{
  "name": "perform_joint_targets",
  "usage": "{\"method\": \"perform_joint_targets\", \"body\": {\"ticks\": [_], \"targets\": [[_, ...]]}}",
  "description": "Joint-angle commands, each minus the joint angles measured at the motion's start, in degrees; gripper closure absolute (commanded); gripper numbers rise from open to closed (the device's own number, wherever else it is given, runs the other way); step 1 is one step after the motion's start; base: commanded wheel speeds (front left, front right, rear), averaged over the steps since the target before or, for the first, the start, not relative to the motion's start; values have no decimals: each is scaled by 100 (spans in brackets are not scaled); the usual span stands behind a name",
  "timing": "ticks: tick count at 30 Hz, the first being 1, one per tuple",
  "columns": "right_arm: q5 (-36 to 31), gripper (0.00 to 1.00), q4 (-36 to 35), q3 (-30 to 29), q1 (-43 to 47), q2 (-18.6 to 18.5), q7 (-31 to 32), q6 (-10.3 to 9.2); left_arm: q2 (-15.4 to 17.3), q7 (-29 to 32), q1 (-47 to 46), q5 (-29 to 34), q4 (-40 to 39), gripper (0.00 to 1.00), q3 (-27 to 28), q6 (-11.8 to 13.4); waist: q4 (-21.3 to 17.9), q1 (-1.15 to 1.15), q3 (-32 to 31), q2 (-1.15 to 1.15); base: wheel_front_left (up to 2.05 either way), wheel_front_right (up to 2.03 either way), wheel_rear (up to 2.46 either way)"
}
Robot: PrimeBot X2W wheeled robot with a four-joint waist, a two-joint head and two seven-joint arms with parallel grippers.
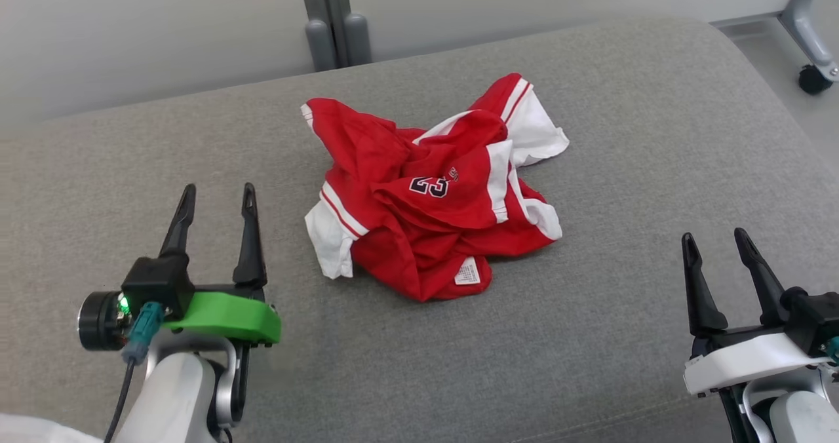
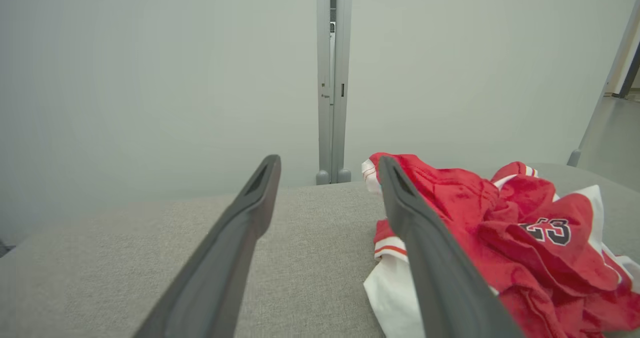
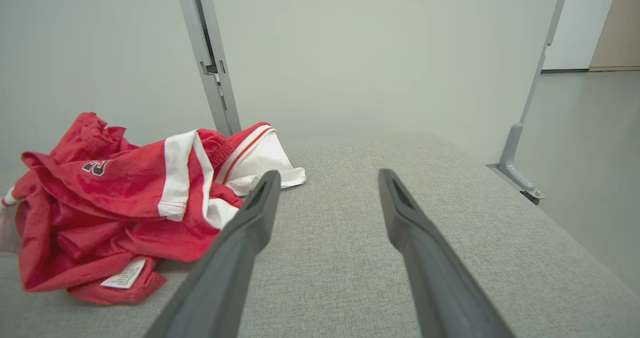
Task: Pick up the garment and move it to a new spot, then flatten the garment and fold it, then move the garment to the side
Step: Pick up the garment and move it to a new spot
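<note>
**Jersey in a heap, both grippers empty**

The crumpled red-and-white mesh jersey marked 23 (image 1: 432,194) lies mid-way across the grey fabric cushion (image 1: 623,299), between the left gripper (image 1: 218,194) and the right gripper (image 1: 714,235), and touches neither. Both pairs of fingers (image 1: 180,223) stand parted with nothing between them. A sound pick would likely pinch a raised fold atop the heap, not a flat edge. Bare cushion lies on both sides. Mind the far edge by the grey upright post (image 1: 334,23) and the rounded right edge.

Crumpled red garment (image 1: 432,187) on grey cushion (image 1: 623,299), between two open grippers.
</note>
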Motion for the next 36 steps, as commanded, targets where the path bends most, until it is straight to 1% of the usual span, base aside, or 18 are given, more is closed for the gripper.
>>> {"method": "perform_joint_targets", "body": {"ticks": [1, 6, 10, 15, 23, 29, 36], "targets": [[-57, 0, -52, 11, 105, 10, 30, -8, 77, -17, 200, 52, -124, 0, 45, 12, 258, 0, -225, 0, 0, 0, 0], [-114, 0, -191, 72, 198, 36, 117, -8, 201, -14, 683, 178, -648, 0, 236, -33, 464, 0, -383, 0, 0, 0, 0], [-132, 0, -295, 109, 267, 70, 187, -8, 258, -15, 1010, 212, -894, 0, 386, -70, 583, 0, -489, 0, 0, 0, 0], [-162, 0, -409, 144, 345, 92, 264, -8, 270, -16, 1414, 277, -1137, 0, 557, -58, 670, 0, -555, 0, 0, 0, 0], [-199, 0, -571, 176, 504, 119, 345, -8, 43, -16, 2000, 377, -1337, 0, 921, -147, 768, 0, -646, 0, 0, 0, 0], [-209, 0, -679, 217, 661, 132, 386, -8, -96, -16, 2145, 517, -1341, 0, 1066, -304, 824, 0, -692, 0, 0, 0, 0], [-201, 0, -699, 164, 756, 172, 406, -8, -139, -16, 2198, 635, -1175, 0, 1095, -624, 874, 0, -722, 0, 0, 0, 0]]}}
